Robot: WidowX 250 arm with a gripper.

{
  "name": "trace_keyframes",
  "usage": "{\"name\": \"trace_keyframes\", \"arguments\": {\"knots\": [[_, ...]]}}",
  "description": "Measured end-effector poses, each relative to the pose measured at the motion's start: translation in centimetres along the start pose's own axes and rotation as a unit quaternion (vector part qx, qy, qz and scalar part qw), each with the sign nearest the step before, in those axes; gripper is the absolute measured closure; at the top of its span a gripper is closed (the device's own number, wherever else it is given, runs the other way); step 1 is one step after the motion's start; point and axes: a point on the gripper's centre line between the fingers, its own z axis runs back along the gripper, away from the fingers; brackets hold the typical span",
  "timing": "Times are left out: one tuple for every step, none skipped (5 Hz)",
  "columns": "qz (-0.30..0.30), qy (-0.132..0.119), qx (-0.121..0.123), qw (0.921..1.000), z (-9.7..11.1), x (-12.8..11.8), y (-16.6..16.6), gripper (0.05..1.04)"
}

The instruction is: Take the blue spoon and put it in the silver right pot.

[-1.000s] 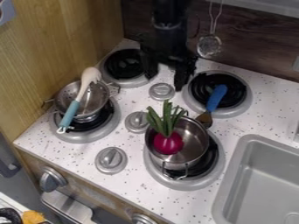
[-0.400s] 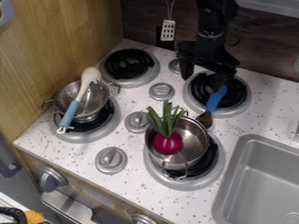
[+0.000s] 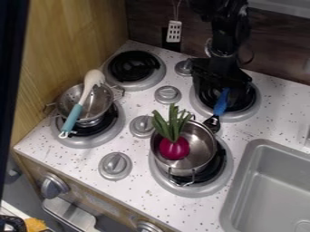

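Down beside the blue handle, over the far right burner

Cannot make out the lower end of the black gripper (image 3: 221, 87), lost against the dark coils of the far right burner (image 3: 257, 102). Cannot tell how far open, nor whether empty or closed on the blue-handled spoon (image 3: 220, 103). Loses the upper part of the black robot arm (image 3: 224, 36) at the top edge. Cannot name the dark upright band (image 3: 11, 59) cut off at the left edge, nor the black and orange-yellow things (image 3: 33, 224) cut off at the near left corner.

Find the spoon at the near side of the far right burner, slanting from below the gripper towards the near left. Has a slim, bright blue handle and a small dark head with pale glints, just beside the far right rim of the silver metal pot (image 3: 203, 158). Cannot tell about contact there.

See in that pot, on the near right burner, a purple-red toy onion (image 3: 174, 148) with upright green leaves. Note to the left a silver strainer-like pot (image 3: 72, 97), crossed by a white utensil with a teal handle (image 3: 72, 118).
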Motion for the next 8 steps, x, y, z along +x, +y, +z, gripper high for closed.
{"name": "trace_keyframes", "arguments": {"knots": [[0.007, -0.005, -0.003, 1.0, -0.6, 0.5, 0.1, 0.083], [0.015, -0.007, -0.008, 0.9998, -1.3, 0.9, -0.1, 0.083], [0.013, -0.023, -0.018, 0.9995, -2.0, 1.3, -0.5, 0.083], [0.014, -0.03, -0.012, 0.9994, -2.7, 2.1, -0.4, 0.083], [0.014, -0.038, -0.013, 0.9991, -2.8, 2.6, -0.5, 0.109], [0.01, -0.047, -0.016, 0.9987, -3.1, 3.2, -0.7, 0.251], [0.02, -0.053, -0.017, 0.9982, -3.2, 3.3, -0.6, 0.52], [0.021, -0.053, -0.009, 0.9983, -3.2, 3.2, -0.8, 0.681]]}}
